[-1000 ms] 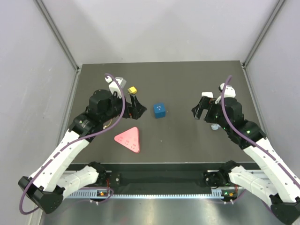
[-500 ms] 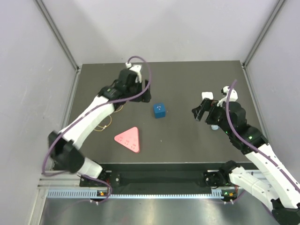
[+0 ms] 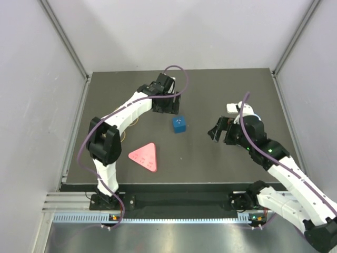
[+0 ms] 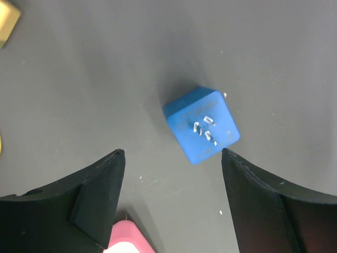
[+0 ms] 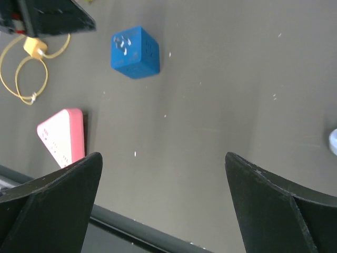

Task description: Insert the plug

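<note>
Now left arm (image 3: 129,109) has swung near blue plug (image 3: 179,124).

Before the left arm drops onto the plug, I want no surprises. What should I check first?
1. Left gripper open and empty: ok.
2. Plug lying free, prongs up: ok.
3. Plug centred under the left gripper: not ok, it sits off to one side and askew.
4. Right gripper open, away from the plug: ok.
5. Pink socket uncovered: ok.
6. Yellow cable apart from the plug: ok.
</note>
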